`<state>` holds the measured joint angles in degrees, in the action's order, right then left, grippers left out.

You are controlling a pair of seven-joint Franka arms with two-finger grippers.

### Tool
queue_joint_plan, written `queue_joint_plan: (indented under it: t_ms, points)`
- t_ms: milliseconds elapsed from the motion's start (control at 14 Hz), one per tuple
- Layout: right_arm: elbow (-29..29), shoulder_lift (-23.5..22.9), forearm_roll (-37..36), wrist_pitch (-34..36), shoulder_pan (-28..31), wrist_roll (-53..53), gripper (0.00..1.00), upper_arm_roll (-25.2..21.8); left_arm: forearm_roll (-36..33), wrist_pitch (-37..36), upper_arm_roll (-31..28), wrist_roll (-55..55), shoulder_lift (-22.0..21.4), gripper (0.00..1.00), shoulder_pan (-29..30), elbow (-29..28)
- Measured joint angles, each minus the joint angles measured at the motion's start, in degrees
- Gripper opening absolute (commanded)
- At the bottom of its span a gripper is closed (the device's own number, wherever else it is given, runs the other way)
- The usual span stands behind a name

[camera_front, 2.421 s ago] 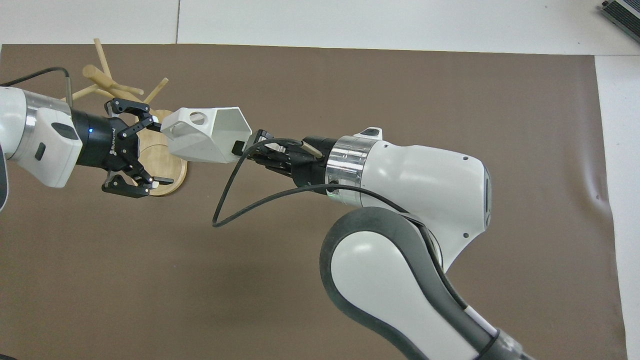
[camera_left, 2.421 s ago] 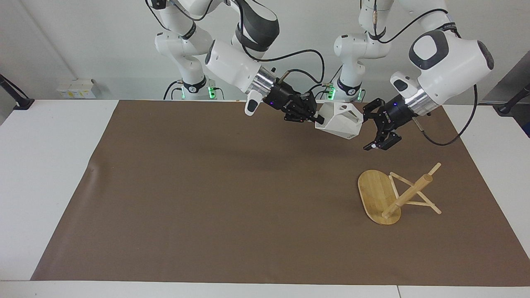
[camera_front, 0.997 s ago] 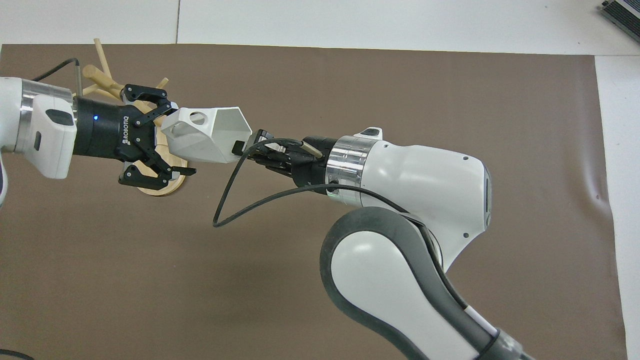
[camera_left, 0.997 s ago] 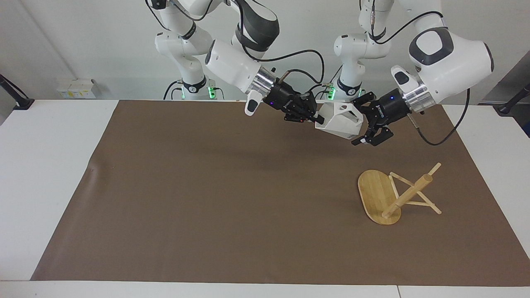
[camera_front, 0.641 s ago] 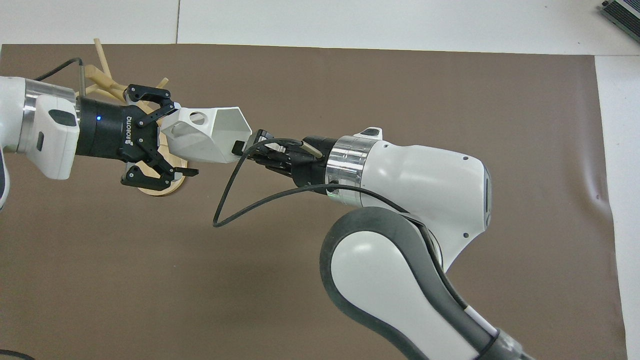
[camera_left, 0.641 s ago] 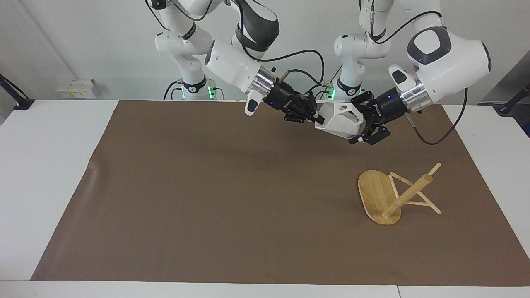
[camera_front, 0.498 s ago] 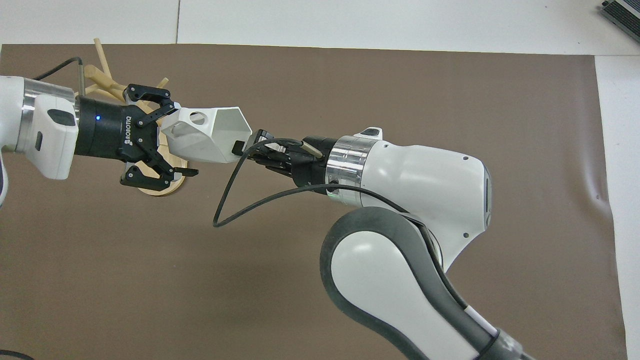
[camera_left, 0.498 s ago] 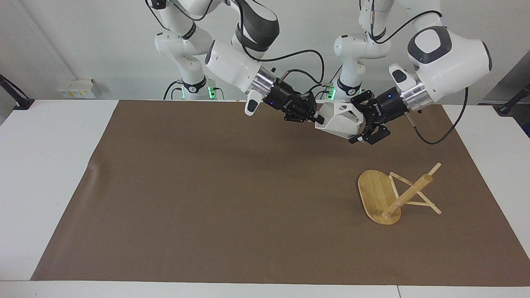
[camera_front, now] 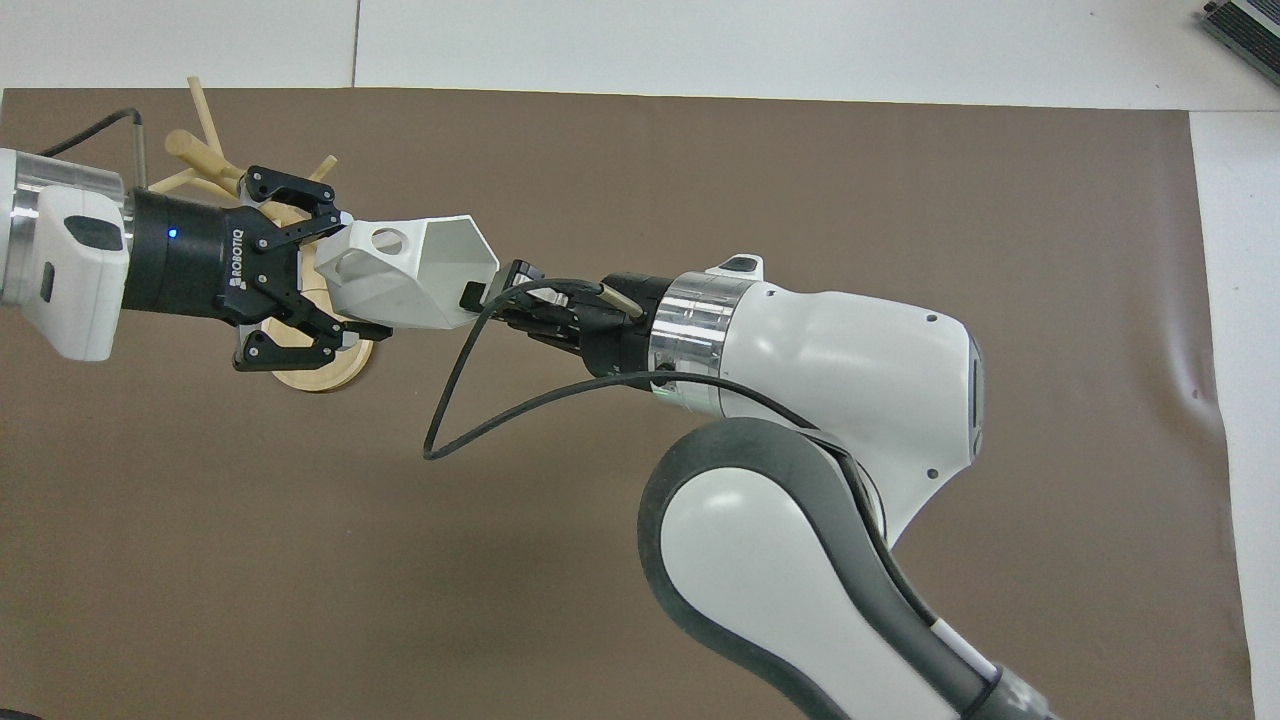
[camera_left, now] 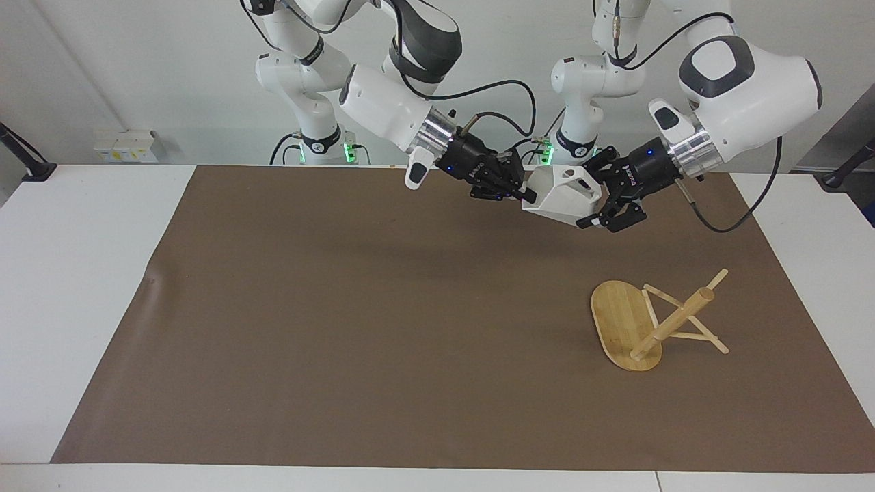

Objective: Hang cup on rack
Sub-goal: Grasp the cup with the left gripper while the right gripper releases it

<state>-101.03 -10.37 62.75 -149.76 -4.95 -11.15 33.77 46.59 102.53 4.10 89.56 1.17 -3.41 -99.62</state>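
Hanging in mid-air between both arms, the cup [camera_left: 560, 196] sits above the brown mat [camera_left: 342, 307], up at the robots' end of the bench [camera_left: 82, 273] and toward the left arm's end. It's tipped on its side, so its long axis runs roughly level from one arm to the other, dipping a bit. The open hexagonal rim points toward the right arm, the base toward the left arm. The blocky handle with its round hole faces upward, easy to spot from overhead [camera_front: 405, 270].

The right tool [camera_left: 517, 193] comes in from the right arm's end and is clamped on the rim, one finger inside the mouth. From overhead the right tool [camera_front: 490, 293] sits right at the rim edge. The left tool [camera_left: 596, 205] is closed on the base end of the cup, fingers pressed against the faceted sides; overhead the left tool [camera_front: 335, 280] wraps that same end. So both are gripping it at once.

The rack [camera_left: 646, 321] is standing upright on the mat, farther from the robots than the cup and toward the left arm's end. Its oval base lies flat on the mat, its post stands upright from it, and its thin pegs splay out. In the overhead view the rack [camera_front: 200, 150] is partly covered by the left tool. The rack and cup are well apart.
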Motion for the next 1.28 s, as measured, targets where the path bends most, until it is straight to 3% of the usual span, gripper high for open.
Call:
queue_joint_plan:
  t_ms: [285,356,427,570,641,712,783,1282]
  points:
    - [0.13,0.09,0.00,0.00,0.00,0.00,0.00,0.00,-0.04,0.00,-0.01,-0.65,-0.30,0.00,0.00,-0.01]
    - [0.13,0.09,0.03,0.00,0.00,0.00,0.14,0.00,-0.06,0.00,-0.01,-0.69,-0.33,0.00,0.00,-0.02]
    - [0.13,0.09,0.04,0.00,0.00,0.00,0.35,0.00,-0.08,0.00,-0.01,-0.75,-0.34,0.00,0.00,-0.02]
    - [0.01,-0.08,0.05,-0.05,0.01,-0.03,0.50,-0.05,-0.03,0.00,0.09,-1.69,-0.67,0.00,-0.04,-0.02]
    - [0.00,-0.19,0.05,-0.06,0.01,-0.03,0.66,-0.06,-0.03,0.00,0.11,-1.91,-0.93,0.00,-0.05,-0.02]
    - [-0.01,-0.25,0.05,-0.07,0.01,-0.04,0.91,-0.07,-0.03,0.00,0.11,-2.04,-1.11,0.00,-0.05,-0.02]
    - [-0.01,-0.27,0.05,-0.08,0.02,-0.04,0.97,-0.09,-0.03,0.00,0.11,-2.11,-1.20,0.00,-0.05,-0.02]
    - [-0.01,-0.27,0.05,-0.14,0.07,-0.04,1.00,-0.32,-3.31,0.36,-0.62,-2.64,-1.21,0.00,0.17,-0.60]
